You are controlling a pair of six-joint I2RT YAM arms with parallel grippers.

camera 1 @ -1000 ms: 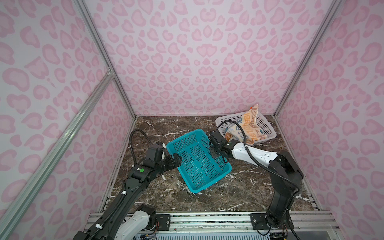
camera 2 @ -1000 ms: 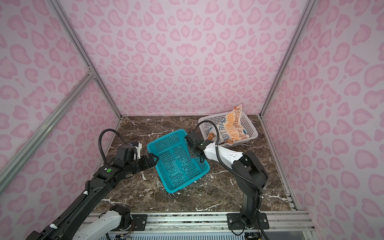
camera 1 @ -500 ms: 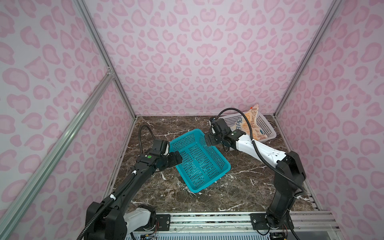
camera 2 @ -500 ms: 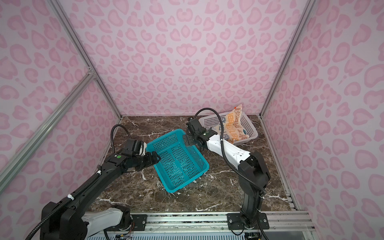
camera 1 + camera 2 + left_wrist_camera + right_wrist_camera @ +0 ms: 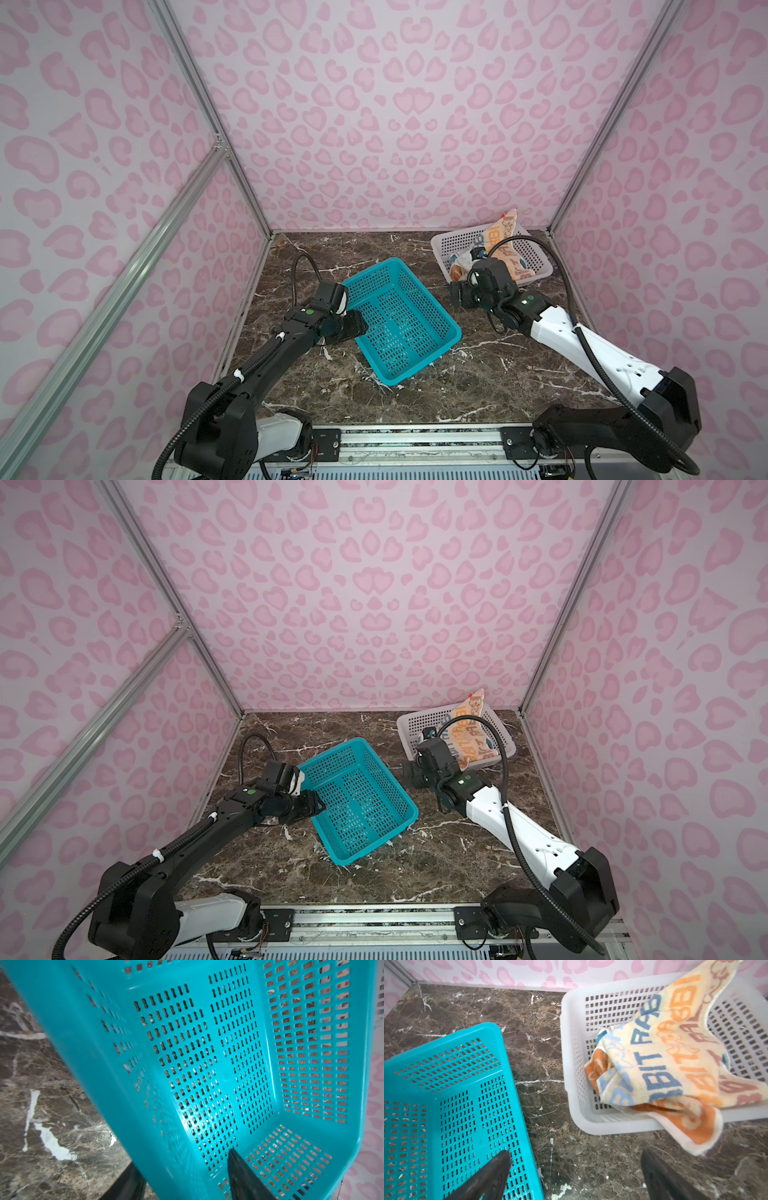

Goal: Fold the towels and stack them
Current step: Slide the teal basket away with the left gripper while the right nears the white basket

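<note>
Released the teal basket (image 5: pixel 399 316) with the right gripper (image 5: pixel 576 1153) inside the last second and drew it back toward the far right corner of the table (image 5: pixel 478 386). Jaws now spread wide, holding nothing.

Meanwhile brought the left gripper (image 5: pixel 358 327) up to the basket's left wall: one finger inside, the other outside below the rim, narrowing on the plastic. Cannot tell from the left wrist view whether truly pinching yet.

Left the teal basket empty and angled near the middle of the table, in much the same spot as a second ago.

No change to the towels: still heaped in the white basket (image 5: pixel 571 1088) at the far right corner. Cream towel (image 5: pixel 664 1053) on top, rising past the back rim; orange towel (image 5: pixel 695 1126) beneath, one corner drooping over the near rim. Possibly a sliver of blue under the cream, too little to call.

Reads as a handover of the teal basket to the left arm, freeing the right gripper just beside the heap — well placed for lifting out the first towel. Nothing folded or stacked so far.
</note>
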